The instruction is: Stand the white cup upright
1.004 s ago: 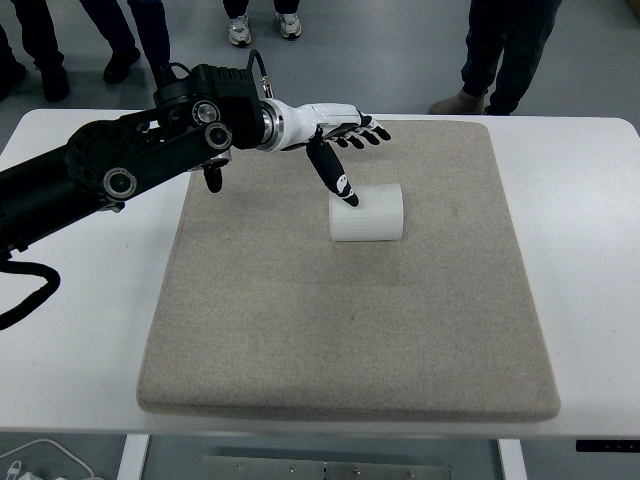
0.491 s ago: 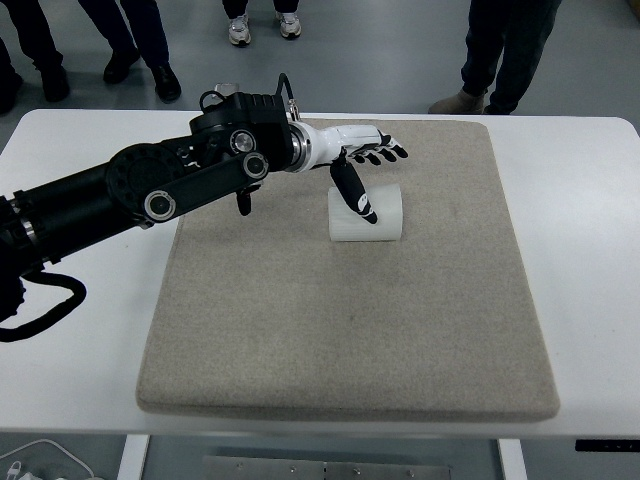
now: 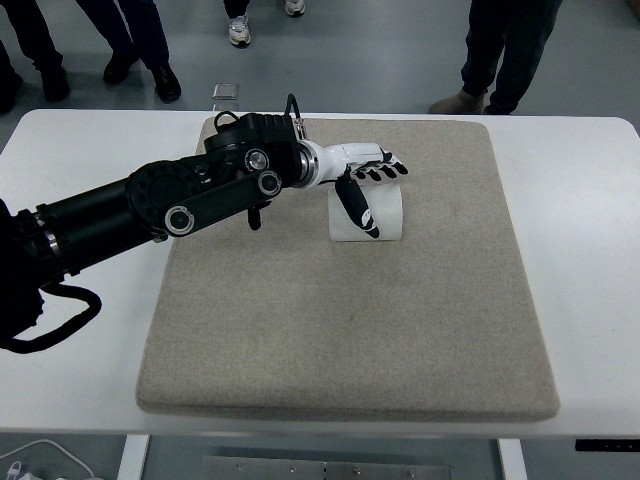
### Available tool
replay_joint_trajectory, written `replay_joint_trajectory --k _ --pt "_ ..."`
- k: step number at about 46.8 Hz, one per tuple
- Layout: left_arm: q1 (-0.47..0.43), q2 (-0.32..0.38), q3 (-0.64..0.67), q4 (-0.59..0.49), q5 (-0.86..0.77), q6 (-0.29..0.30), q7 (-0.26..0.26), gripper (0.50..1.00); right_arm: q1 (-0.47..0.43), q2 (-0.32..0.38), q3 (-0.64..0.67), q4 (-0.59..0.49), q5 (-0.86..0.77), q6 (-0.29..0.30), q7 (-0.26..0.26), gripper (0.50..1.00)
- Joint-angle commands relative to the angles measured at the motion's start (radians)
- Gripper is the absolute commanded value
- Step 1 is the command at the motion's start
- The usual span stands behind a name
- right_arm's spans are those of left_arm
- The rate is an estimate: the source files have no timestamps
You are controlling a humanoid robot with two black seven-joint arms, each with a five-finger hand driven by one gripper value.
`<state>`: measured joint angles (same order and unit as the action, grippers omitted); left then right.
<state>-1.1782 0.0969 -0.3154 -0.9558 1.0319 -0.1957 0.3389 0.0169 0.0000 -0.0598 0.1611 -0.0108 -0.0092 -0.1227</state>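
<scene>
One white cup (image 3: pixel 378 212) sideways, left hand (image 3: pixel 364 177) over it.

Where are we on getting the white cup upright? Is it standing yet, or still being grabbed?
Not standing yet. Done: the left hand has reached the white cup on the grey mat. In hand: the fingers are spread over the cup's top, thumb down across its front, with no closed grasp visible. The cup lies on its side. Left: close the grip, tip it upright and release.
</scene>
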Motion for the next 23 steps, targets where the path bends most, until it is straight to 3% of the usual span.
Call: replay_joint_trajectory --k 1,23 --pt "0.003 -0.002 0.01 0.0 0.005 0.001 -0.003 0.986 0.0 0.0 0.0 0.0 0.0 0.0 0.0 0.93" --pt "0.006 -0.023 0.021 0.016 0.017 0.001 -0.009 0.954 0.0 0.0 0.0 0.0 0.0 0.0 0.0 0.93"
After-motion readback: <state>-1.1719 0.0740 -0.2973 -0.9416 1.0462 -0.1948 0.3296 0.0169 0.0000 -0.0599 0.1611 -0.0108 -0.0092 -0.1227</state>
